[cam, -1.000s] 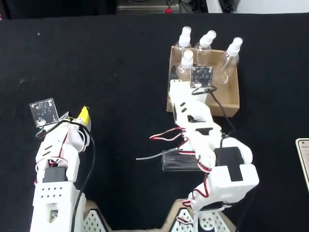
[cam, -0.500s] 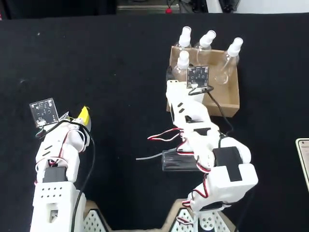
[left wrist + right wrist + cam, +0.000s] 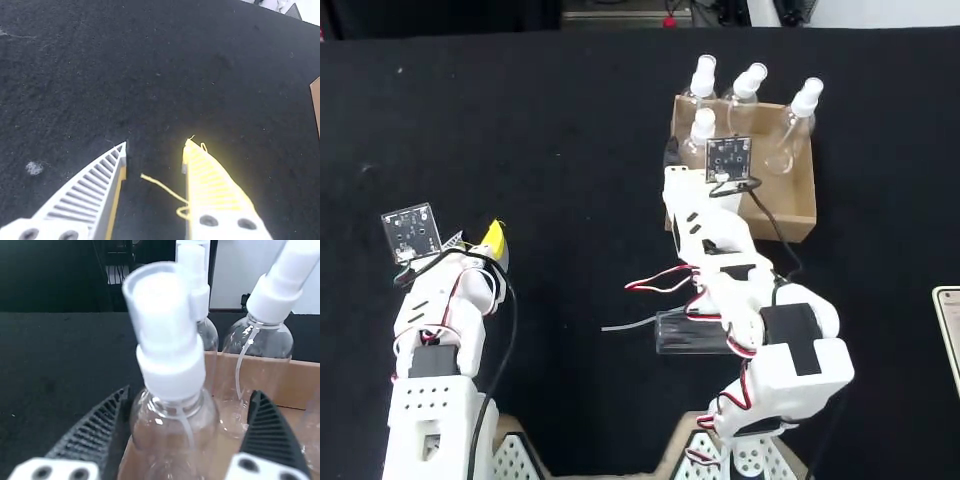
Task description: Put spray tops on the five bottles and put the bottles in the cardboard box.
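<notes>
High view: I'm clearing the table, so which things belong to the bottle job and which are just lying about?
Job: cardboard box; four spray-topped bottles in it; clear item lying by the right arm, perhaps the fifth bottle.
Lying about: flat pale thing at the table's right edge.

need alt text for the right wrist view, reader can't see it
A clear bottle with a white spray top stands between the open fingers of the right gripper, inside the cardboard box. Two more topped bottles stand behind it.
</notes>
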